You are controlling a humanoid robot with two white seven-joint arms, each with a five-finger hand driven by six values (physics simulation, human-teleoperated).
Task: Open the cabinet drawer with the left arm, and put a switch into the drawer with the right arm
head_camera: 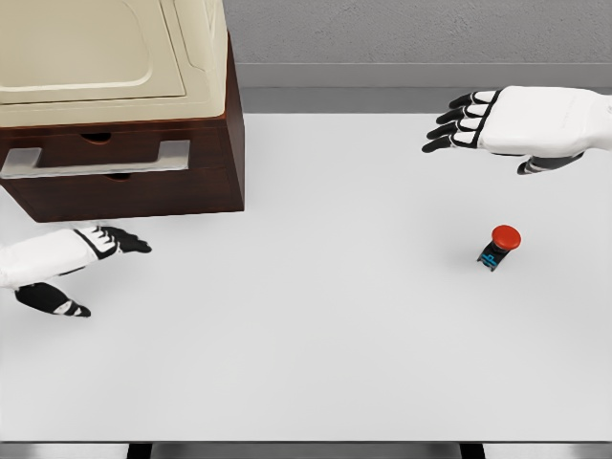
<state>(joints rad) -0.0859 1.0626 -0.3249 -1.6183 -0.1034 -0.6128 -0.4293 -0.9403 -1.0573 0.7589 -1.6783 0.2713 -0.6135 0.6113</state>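
Resting small and probably light on the worktop (pixel 316 344), the red-capped switch (pixel 500 245) suits pinching at its dark base, both hands hovering empty, fingers extended.

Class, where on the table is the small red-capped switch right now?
In the head view, the red-capped switch with a black base stands on the white table at the right, below the open right hand, far from the brown cabinet.
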